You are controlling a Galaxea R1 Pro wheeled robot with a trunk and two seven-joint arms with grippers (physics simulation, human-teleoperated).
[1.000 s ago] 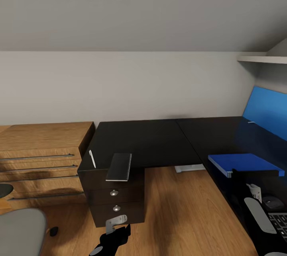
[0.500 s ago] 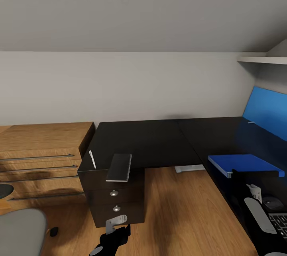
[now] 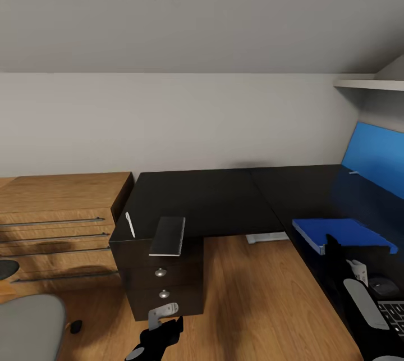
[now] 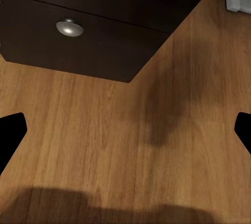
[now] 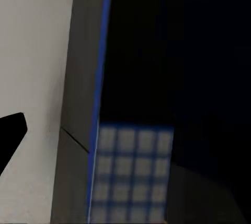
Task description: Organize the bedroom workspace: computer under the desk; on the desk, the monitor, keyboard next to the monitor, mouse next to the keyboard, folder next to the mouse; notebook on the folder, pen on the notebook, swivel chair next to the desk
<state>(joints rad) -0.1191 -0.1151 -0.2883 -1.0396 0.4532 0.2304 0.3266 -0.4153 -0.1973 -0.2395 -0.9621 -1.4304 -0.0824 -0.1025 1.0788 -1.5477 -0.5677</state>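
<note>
The blue folder (image 3: 342, 231) lies on the right wing of the black desk (image 3: 207, 198), in front of the blue-lit monitor (image 3: 375, 160). My right gripper (image 3: 343, 244) hangs over the folder's near edge and hides it. One fingertip (image 5: 11, 130) sits far to the side, so it reads as open, and the other is lost in the dark. A folder's blue edge (image 5: 100, 78) runs close by. Keyboard (image 3: 394, 315) and mouse (image 3: 384, 283) lie behind my right arm. The notebook (image 3: 168, 236) and the white pen (image 3: 130, 224) rest on the desk's left end. My left gripper (image 3: 161, 334) hangs open above the floor.
A black drawer unit (image 3: 163, 285) with round knobs (image 4: 69, 27) stands under the desk's left end. A wooden dresser (image 3: 56, 226) is at its left. The grey swivel chair seat (image 3: 25, 327) is at the lower left. A white shelf (image 3: 370, 84) is on the right wall.
The blue folder has shifted a little, lower and nearer, and the dark gripper over its near edge covers less of it. The left arm, the notebook and the pen have stayed put.
</note>
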